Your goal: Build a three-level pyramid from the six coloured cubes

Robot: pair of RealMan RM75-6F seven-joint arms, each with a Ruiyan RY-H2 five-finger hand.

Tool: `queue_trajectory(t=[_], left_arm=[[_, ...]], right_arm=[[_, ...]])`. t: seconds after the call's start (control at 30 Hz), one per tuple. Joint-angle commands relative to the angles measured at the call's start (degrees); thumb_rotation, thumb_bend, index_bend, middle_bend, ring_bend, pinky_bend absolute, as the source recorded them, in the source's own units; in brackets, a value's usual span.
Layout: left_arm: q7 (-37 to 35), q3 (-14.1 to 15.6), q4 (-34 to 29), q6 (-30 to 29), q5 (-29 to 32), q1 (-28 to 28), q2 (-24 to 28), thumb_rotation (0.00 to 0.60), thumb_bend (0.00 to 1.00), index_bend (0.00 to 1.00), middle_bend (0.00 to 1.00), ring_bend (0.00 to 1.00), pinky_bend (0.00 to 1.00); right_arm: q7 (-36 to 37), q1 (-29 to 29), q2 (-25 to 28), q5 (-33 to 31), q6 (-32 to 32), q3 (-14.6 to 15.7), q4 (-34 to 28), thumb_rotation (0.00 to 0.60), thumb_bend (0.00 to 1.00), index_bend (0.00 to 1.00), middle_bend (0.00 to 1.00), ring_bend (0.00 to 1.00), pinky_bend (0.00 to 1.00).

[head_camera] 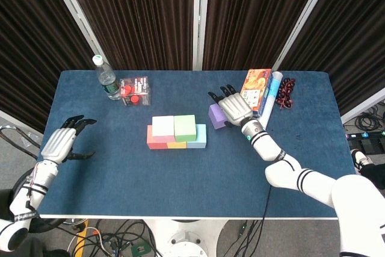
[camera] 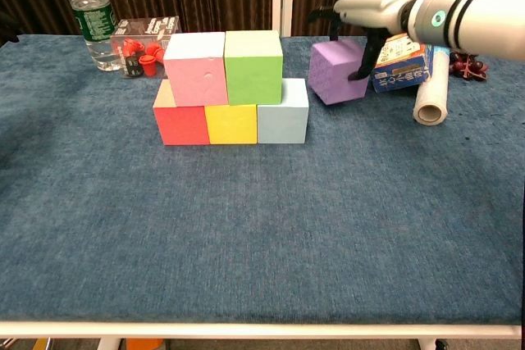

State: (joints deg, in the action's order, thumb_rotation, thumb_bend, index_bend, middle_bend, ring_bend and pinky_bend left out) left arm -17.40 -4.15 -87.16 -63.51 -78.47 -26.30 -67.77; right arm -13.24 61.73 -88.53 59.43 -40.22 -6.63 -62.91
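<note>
A big table with a dark blue fuzzy top fills the middle of the room. Behind its far edge hang dark curtains with thin stripes, split by pale metal bars. The floor is grey. Black cables lie tangled under the near edge.

Matt cubes; fuzzy cloth table — glossy bottle.

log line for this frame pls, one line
stage: grasp last cube | right robot hand: holds purple cube | left robot hand: open, idle | stack: two levels built | top level: pending
</note>
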Motion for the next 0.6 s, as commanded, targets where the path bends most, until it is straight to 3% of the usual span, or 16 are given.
queue_trajectory(t=[0.03, 0.27, 0.43, 0.6], left_arm=[[0.2, 0.0, -0.3, -0.2, -0.1, 0.2, 0.2, 0.600, 0.18, 0.19, 0.19, 0.05, 0.07], [1.0, -0.1, -1.4, -0.9, -0.3, 1.0, 0.9, 0.600, 0.18, 0.19, 0.19, 0.05, 0.07], [1.1, 0.0, -2.0, -1.2, -0.6, 1.5, 1.3, 0.600, 0.18, 0.19, 0.19, 0.05, 0.07], [0.7, -0.1, -2.0, -1.6, -0.6, 2.0, 1.4, 0.600, 0.17, 0.19, 0.19, 0.05, 0.07]], right_arm=[[-4.3, -2.0, 10.6, -2.8, -4.4, -2.9, -14.8, 0.600, 0.19, 0.00, 0.37, 0.01, 0.00], [-12.0, -0.7, 22.9, -13.9, -6.8, -6.6, -33.5, 0.600, 0.19, 0.00, 0.41, 0.03, 0.00], [-16.1, 3.0, 26.0, -23.0, -6.8, -8.0, -39.1, 0.600, 0.19, 0.00, 0.41, 0.03, 0.00], [-20.2, 8.3, 24.9, -31.5, -7.5, -8.4, -41.3, 0.600, 0.19, 0.00, 0.42, 0.04, 0.00]])
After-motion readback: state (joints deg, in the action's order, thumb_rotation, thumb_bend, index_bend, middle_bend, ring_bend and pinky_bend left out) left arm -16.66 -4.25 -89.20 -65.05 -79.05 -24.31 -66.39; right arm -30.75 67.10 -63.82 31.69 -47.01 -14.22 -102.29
